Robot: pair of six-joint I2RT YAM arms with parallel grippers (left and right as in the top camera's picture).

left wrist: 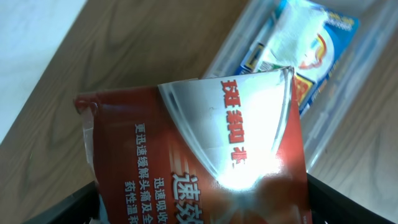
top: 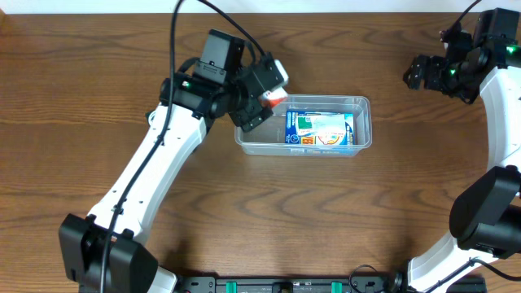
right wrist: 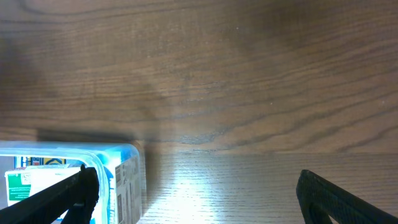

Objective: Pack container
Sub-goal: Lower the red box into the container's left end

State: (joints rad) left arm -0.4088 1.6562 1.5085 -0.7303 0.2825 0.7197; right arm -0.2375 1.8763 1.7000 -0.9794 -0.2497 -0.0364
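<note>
The left gripper (top: 264, 104) reaches in from the desk's (top: 98, 65) near-left corner toward the middle, and its jaws are clamped on 1 red packet (left wrist: 205, 143) with white lettering. The packet sits flat between the 2 fingers with most of its length sticking out in front, probably so that the free end can go into the tub first. From overhead its tip hangs over the left end of the container (top: 362, 122).

The container, a clear tub, lies at about the middle of the desk, slightly toward the far edge, with its long side running left to right. 1 blue carton with a smaller white-and-green pack on top lies flat inside, filling the right part and leaving the left end bare. That gap is likely why the packet is held there. I judge the step in hand to be lowering and releasing it; a tilted packet could catch on the rim.

The right gripper (top: 413, 75) hovers near the far-right corner, well apart from the tub, with its jaws spread wide and empty — apparently parked out of the way.
</note>
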